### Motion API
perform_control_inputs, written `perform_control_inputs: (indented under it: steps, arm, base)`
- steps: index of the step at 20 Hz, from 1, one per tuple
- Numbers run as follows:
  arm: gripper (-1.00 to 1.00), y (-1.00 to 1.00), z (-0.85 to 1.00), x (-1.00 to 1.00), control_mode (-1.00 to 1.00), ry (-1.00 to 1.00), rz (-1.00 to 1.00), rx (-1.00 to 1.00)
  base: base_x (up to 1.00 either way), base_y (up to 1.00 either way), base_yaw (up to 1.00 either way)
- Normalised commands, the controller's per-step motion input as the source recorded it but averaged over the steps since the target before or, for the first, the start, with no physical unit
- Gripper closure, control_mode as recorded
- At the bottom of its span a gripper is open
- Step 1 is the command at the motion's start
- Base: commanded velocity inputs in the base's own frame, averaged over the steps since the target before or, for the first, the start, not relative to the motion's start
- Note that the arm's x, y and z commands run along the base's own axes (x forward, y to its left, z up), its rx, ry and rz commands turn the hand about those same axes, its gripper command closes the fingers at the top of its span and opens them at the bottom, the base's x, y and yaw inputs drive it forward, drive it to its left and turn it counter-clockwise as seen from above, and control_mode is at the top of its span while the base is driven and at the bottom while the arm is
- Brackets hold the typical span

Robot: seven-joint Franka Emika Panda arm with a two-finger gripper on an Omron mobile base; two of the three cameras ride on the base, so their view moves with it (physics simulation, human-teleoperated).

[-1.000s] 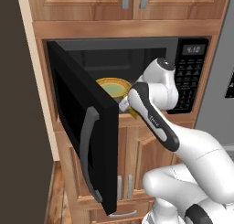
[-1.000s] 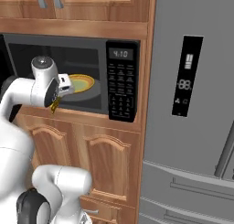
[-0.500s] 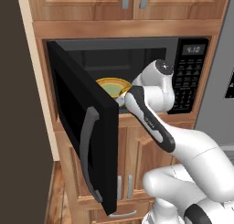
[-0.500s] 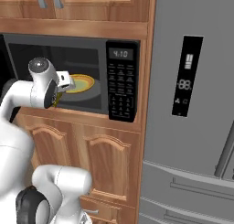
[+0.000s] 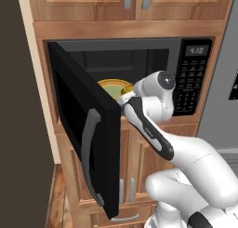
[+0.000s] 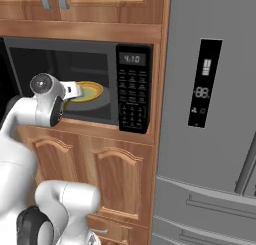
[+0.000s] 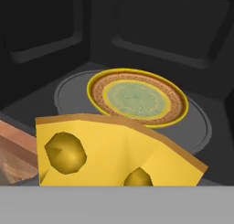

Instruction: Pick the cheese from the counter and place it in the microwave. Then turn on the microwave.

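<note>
Cheese (image 7: 114, 150) held in gripper, before microwave (image 5: 186, 50) plate (image 7: 137, 97)

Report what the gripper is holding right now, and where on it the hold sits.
The cheese fills the space right before the gripper, at the open microwave. It looks held, but the contact points are hidden, so the place cannot be told.

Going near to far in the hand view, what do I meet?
Yellow holed cheese wedge → round yellow-rimmed plate with green centre → dark back wall of the black microwave.
</note>
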Motion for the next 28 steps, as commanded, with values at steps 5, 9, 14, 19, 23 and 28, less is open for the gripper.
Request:
perform_control_inputs:
  steps: [5,9,14,19,23,28]
  arm:
    - [1.0,0.0,0.32,0.37,-1.0,0.0,-0.09,0.12]
    - [1.0,0.0,0.09,0.49,-1.0,0.0,-0.1,0.09]
    - [1.0,0.0,-0.2,0.46,-1.0,0.0,-0.1,0.05]
    - [1.0,0.0,-0.12,0.36,-1.0,-0.02,-0.09,0.06]
    - [1.0,0.01,0.0,0.47,-1.0,0.0,-0.09,0.07]
    - [1.0,0.03,-0.12,0.38,-1.0,0.0,-0.07,0.07]
  base:
    - [0.0,0.0,0.0]
    - [0.0,0.0,0.0]
    - [0.0,0.0,0.0]
    - [0.0,0.0,0.0]
    - [0.0,0.0,0.0]
    - [0.0,0.0,0.0]
